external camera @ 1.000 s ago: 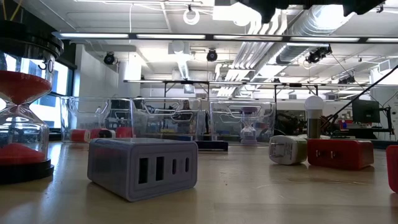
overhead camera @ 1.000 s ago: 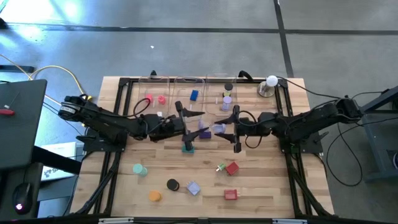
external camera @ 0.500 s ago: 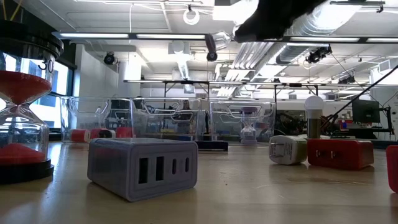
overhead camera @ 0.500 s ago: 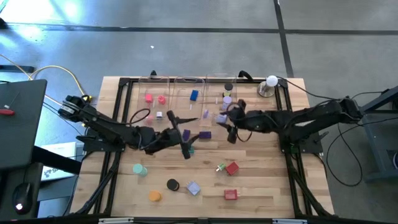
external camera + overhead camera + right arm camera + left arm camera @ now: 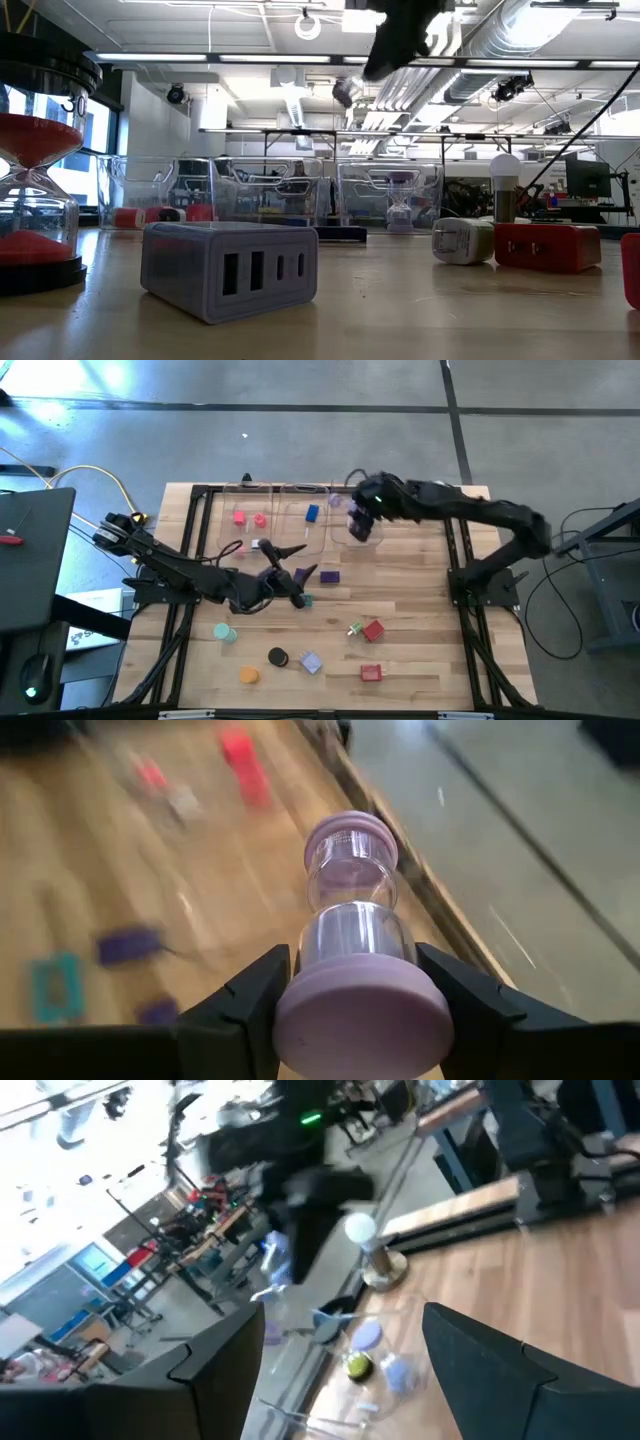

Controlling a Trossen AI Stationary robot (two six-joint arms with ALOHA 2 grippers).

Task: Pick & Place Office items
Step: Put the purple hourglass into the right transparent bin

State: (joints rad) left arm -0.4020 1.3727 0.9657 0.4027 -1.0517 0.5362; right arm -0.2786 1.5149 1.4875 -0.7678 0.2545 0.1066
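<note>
Hidden or unclear: in the high view my right gripper [image 5: 358, 525] is a blur over the rightmost clear tray [image 5: 350, 487], and I cannot tell there how high above it I am; the low view shows only the dark underside of one arm at its upper edge, and which arm it is I cannot tell.
Right fingers: clamped on a purple hourglass [image 5: 350, 945]; the right wrist view shows a dark finger pressed to each side of it, just above the wide purple end cap that faces the camera.
Left fingers: spread with nothing between them; my left gripper [image 5: 296, 582] sits over mid-table near a purple block [image 5: 329, 576] and a teal piece [image 5: 305, 600].
Change from a second ago: my right arm was high over mid-table facing the left one; it has since swung out to the back row of trays, carrying the hourglass. My left gripper has drawn back a little toward its own side.
In the left wrist view: the white ball on a metal base [image 5: 362, 1230], with a tray holding a pale purple disc [image 5: 366, 1333] and a yellow-green piece [image 5: 356, 1368].
Only the low view: a grey block with slots [image 5: 229, 270] up close and a red hourglass [image 5: 36, 190] at the edge.
Other items: red blocks [image 5: 373, 630], an orange disc [image 5: 248, 674] and a black disc [image 5: 277, 656] lie on the near table.
</note>
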